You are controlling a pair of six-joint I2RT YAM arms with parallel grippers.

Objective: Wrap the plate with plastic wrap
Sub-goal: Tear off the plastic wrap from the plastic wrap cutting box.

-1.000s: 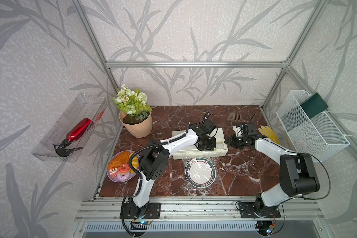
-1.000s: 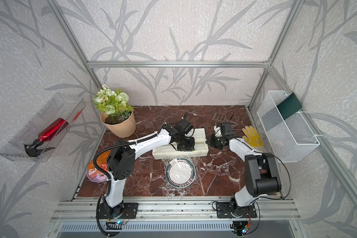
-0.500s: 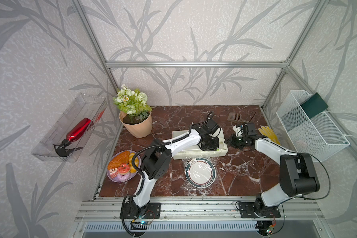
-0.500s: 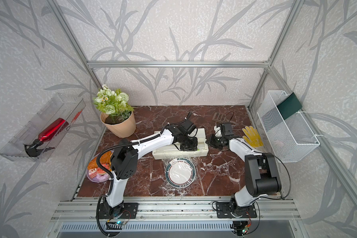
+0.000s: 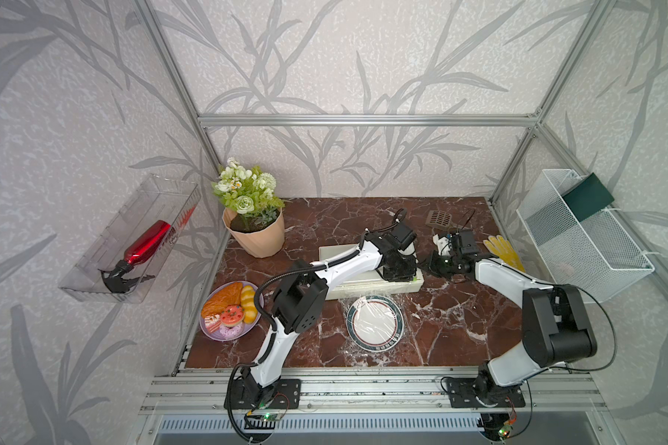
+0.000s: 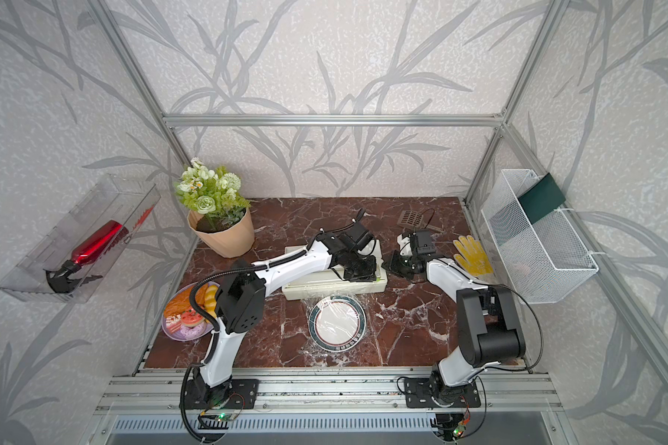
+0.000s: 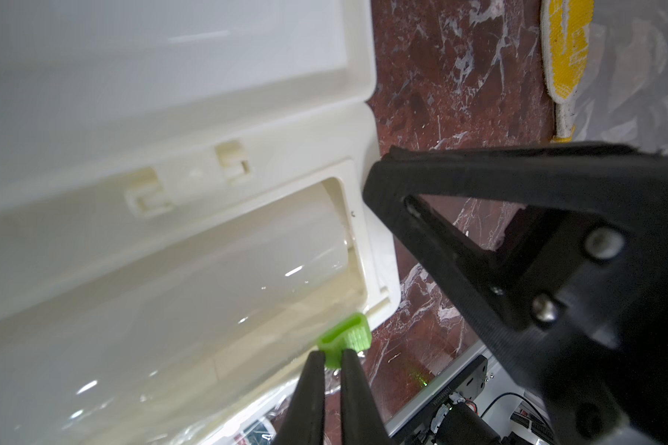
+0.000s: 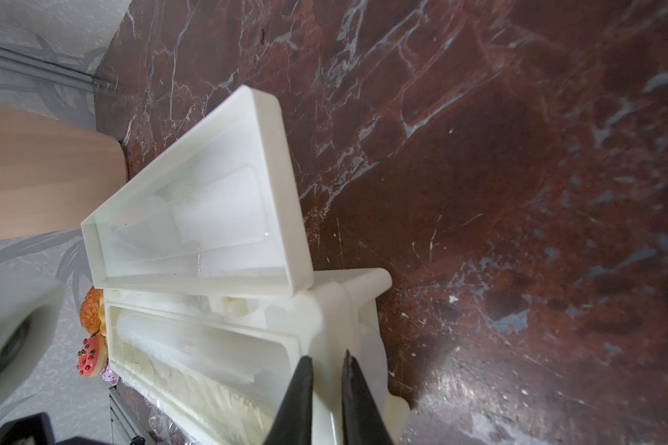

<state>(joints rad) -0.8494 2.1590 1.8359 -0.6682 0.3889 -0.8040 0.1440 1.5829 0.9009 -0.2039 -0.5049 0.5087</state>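
The plate [image 5: 375, 345] [image 6: 338, 343], white with a dark green rim, lies on the marble at front centre. Crinkly plastic wrap [image 5: 373, 319] [image 6: 336, 318] is spread over it and reaches back to the cream dispenser box [image 5: 340, 252] [image 6: 324, 283], whose lid stands open. My left gripper [image 5: 400, 275] [image 6: 359, 274] [image 7: 332, 352] is at the box's right end, shut on the small green tab [image 7: 346, 337] on its front edge. My right gripper [image 5: 427, 266] [image 6: 390, 266] [image 8: 326, 358] is shut on the box's right end wall [image 8: 332, 308].
A flower pot [image 5: 254, 231] stands at back left, and a purple plate of pastries [image 5: 230, 314] at front left. A yellow glove [image 5: 504, 250] and a brown grate [image 5: 439, 218] lie at back right. A wire basket [image 5: 583, 246] hangs on the right wall.
My left gripper has slid to the right along the dispenser box, to its right end. The right arm has not moved.
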